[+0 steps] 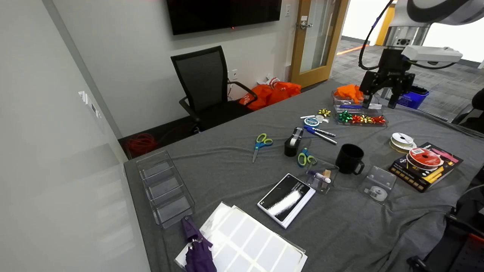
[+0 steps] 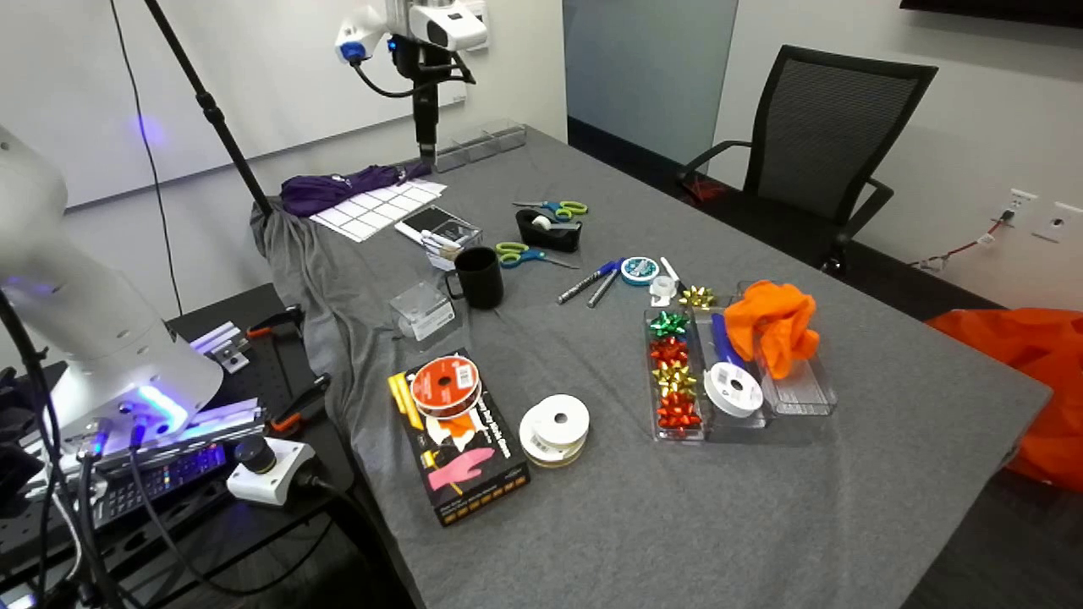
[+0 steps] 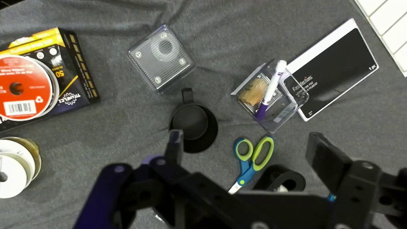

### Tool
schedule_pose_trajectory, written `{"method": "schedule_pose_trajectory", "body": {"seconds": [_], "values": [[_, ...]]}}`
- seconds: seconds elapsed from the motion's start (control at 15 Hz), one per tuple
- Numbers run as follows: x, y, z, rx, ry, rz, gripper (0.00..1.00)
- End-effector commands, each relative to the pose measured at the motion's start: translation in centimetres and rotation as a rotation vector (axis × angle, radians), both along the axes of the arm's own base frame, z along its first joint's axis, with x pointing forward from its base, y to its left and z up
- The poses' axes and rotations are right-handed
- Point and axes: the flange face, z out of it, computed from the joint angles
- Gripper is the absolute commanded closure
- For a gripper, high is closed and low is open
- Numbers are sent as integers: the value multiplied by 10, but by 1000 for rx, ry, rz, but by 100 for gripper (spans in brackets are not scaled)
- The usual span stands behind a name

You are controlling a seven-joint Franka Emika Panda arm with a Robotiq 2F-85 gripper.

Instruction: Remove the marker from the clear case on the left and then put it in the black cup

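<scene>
The gripper (image 3: 247,144) hangs well above the bench (image 3: 117,135), fingers spread wide, nothing held; prob. set that way to straddle the pen; pickup not yet done. The marker (image 3: 270,90) leans inside the clear case (image 3: 279,103), ahead of the finger gap in wrist view; purple end down, white end up past the rim, prob. b/c it's too long to lie flat; wood block (image 3: 253,91) sits beside it, maybe propping it. The black cup (image 3: 194,125) stands upright by the left-hand finger in that view; handle points away from the gripper, so the mouth looks free for a drop.

Edges: ink pad box (image 3: 334,70) crowds the case on the right-hand finger's side, touching or not I can't tell; scissors (image 3: 248,171) lie under the finger gap, w/ tape dispenser (image 3: 273,178) nearer the right-hand finger; grey bench shows btwn cup & case, also ahead toward the upturned clear case (image 3: 160,58); best lane's prob. down on the white end, up past the rim, then sideways; risk: case drags along.
</scene>
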Motion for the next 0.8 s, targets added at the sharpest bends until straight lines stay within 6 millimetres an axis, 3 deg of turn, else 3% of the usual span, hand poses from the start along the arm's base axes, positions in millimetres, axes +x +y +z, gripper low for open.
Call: {"method": "schedule_pose_trajectory", "body": {"seconds": [0.0,0.2,0.73], "values": [[0,0,2,0,-1,0,0],[0,0,2,0,-1,0,0],[23,83,-76,-29,113,-93,0]]}}
